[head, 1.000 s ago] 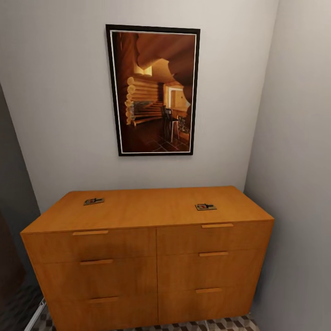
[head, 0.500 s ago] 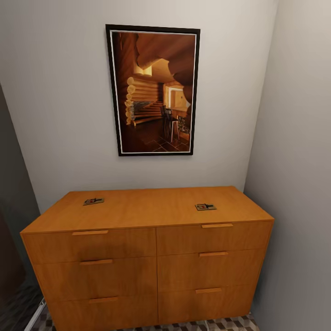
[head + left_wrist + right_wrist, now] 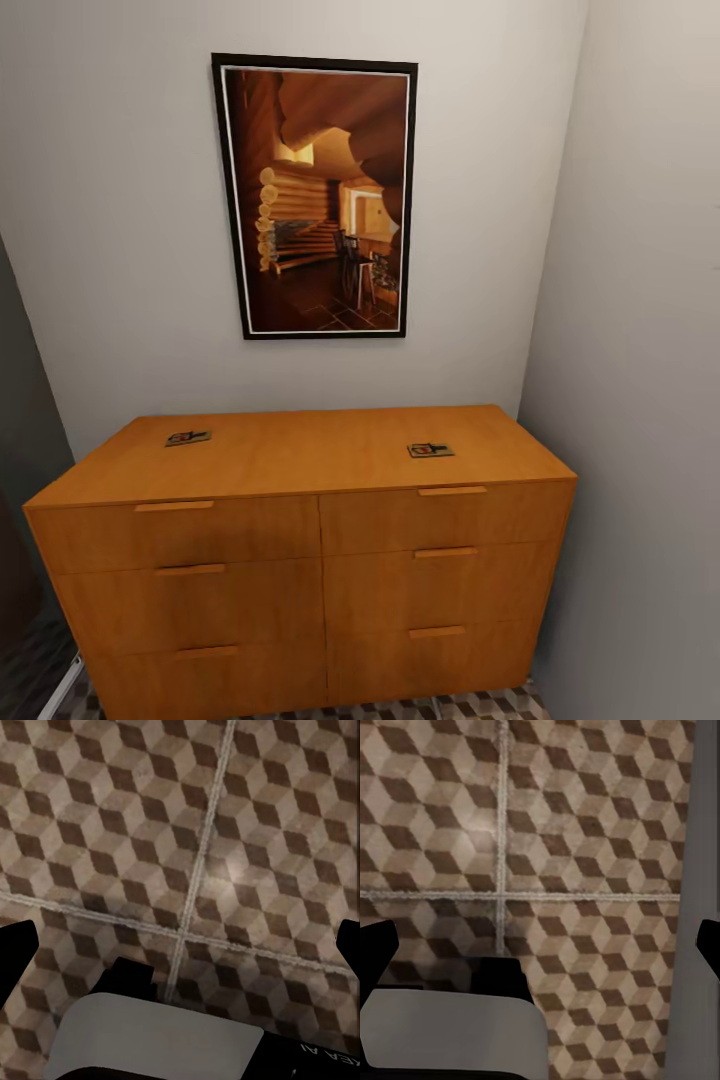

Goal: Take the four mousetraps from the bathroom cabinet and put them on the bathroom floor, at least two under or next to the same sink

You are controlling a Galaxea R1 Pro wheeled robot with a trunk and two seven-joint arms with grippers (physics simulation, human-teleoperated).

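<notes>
Where the orange dresser (image 3: 300,540) stands against the wall, two mousetraps lie flat on its top, well apart: one (image 3: 187,438) at 10 o'clock of the top, one (image 3: 430,450) at 2 o'clock. Framed picture (image 3: 315,195) at 12 o'clock above. Bathroom floor (image 3: 480,705) (cube-patterned tile) shows at the dresser's foot. Left gripper (image 3: 184,945): dark fingertips at opposite frame edges, spread wide, holding nothing, above tile. Right gripper (image 3: 544,941): likewise spread wide and holding nothing.

soft, dim, slightly blurred renders
</notes>
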